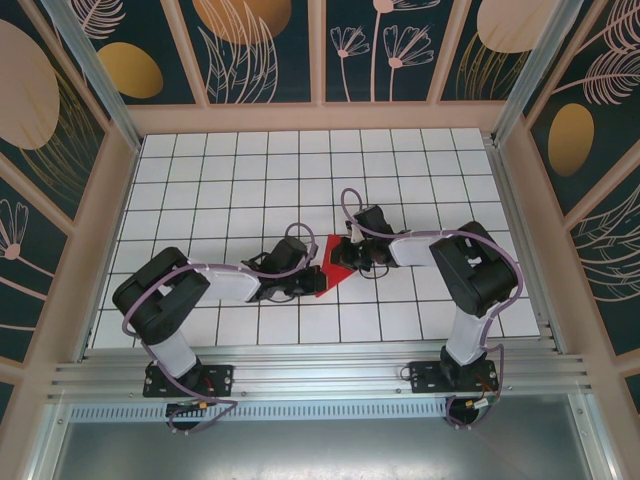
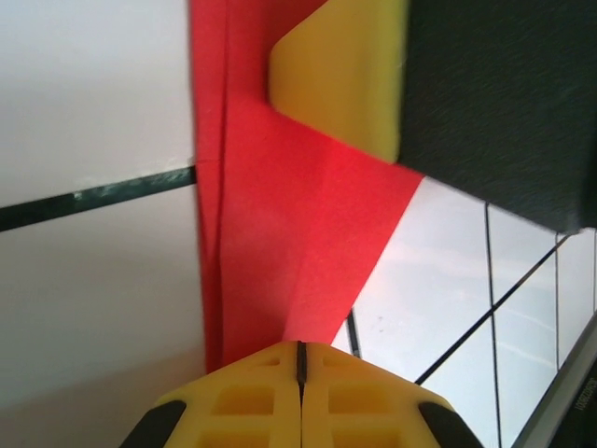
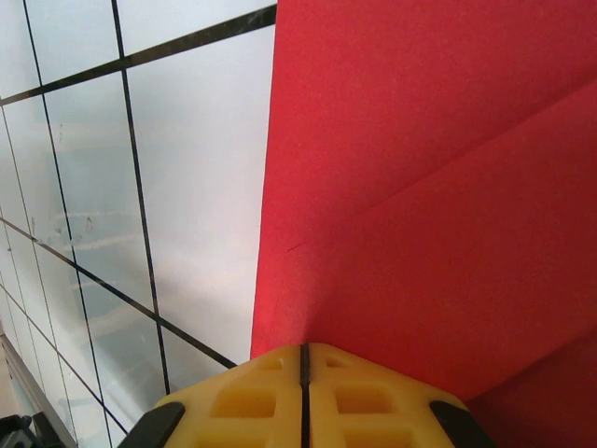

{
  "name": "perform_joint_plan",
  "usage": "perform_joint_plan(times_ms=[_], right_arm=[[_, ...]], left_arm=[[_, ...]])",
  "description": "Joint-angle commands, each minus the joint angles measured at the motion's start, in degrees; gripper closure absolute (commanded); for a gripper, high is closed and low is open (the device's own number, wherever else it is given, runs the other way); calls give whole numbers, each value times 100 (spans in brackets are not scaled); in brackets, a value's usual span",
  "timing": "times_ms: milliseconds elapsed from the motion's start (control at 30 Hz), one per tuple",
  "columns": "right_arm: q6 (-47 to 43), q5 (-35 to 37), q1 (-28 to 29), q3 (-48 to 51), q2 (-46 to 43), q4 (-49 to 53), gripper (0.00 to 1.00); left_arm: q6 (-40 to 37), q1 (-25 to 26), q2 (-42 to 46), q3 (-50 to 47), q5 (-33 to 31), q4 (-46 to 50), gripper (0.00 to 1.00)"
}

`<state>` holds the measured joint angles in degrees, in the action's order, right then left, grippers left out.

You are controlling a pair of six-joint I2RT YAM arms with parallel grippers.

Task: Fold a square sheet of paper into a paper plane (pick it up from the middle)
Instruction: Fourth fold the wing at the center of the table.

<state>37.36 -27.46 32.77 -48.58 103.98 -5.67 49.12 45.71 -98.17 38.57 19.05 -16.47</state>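
Note:
The square sheet of paper (image 1: 329, 268) is bright red and lies on the tiled table between the two arms, folded into a broad pointed shape with layered flaps. My left gripper (image 1: 312, 274) is shut, its tips down on the paper's left part (image 2: 280, 215). In the left wrist view its yellow fingertips (image 2: 300, 347) meet over a crease, and a yellow finger (image 2: 345, 75) of the right gripper rests on the paper's far end. My right gripper (image 1: 349, 256) is shut too, its tips (image 3: 304, 350) touching the red paper (image 3: 420, 187) near its straight edge.
The table (image 1: 240, 170) is white tiles with dark grid lines, closed in by dark patterned walls with beige frames (image 1: 115, 200) on three sides. An aluminium rail (image 1: 320, 375) carrying both arm bases runs along the near edge.

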Motion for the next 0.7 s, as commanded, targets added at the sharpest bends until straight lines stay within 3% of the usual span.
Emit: perform_joint_plan(times_ms=[0, 200, 667], right_arm=[[-107, 279, -15, -41, -17, 473, 90], [-151, 75, 115, -43, -448, 547, 88], [311, 144, 655, 494, -303, 84, 89]], left_arm=[[84, -23, -209, -256, 32, -96, 96], [133, -19, -250, -533, 130, -208, 98], [69, -19, -396, -473, 124, -75, 99]])
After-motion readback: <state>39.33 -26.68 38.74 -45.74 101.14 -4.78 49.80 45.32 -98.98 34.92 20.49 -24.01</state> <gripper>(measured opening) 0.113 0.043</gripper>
